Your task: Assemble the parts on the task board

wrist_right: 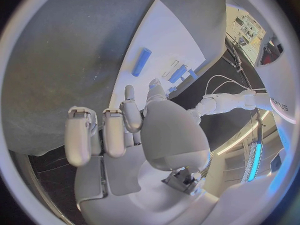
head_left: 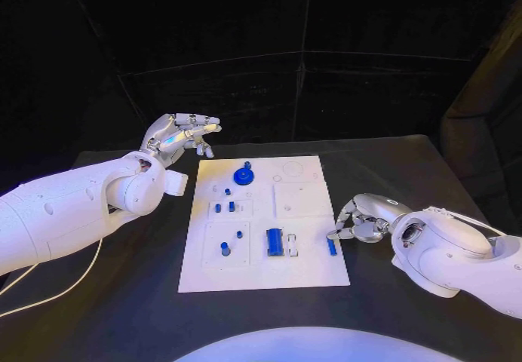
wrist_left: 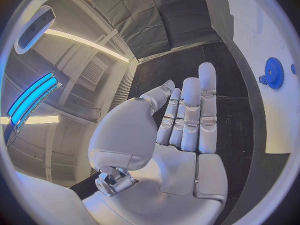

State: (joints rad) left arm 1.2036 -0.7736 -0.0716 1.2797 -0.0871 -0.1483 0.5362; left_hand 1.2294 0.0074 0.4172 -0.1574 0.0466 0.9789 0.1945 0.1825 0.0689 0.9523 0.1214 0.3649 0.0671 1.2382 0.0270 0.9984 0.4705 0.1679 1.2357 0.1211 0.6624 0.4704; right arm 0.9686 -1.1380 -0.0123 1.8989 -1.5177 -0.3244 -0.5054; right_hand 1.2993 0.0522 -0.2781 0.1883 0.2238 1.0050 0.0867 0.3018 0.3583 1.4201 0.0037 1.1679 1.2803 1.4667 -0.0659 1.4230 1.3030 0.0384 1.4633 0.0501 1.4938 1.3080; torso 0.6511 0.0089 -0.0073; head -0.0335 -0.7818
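While the left hand (head_left: 182, 134) hovers empty with fingers apart, the right hand (head_left: 362, 219), curled and seemingly empty, should pinch the blue peg (head_left: 332, 246) squarely.

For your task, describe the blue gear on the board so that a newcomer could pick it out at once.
Start at the white task board in the middle of the black table. Look at the board's far end, nearer the left hand. The blue gear lies there: round and toothed, while the other blue parts are small pegs and bars.
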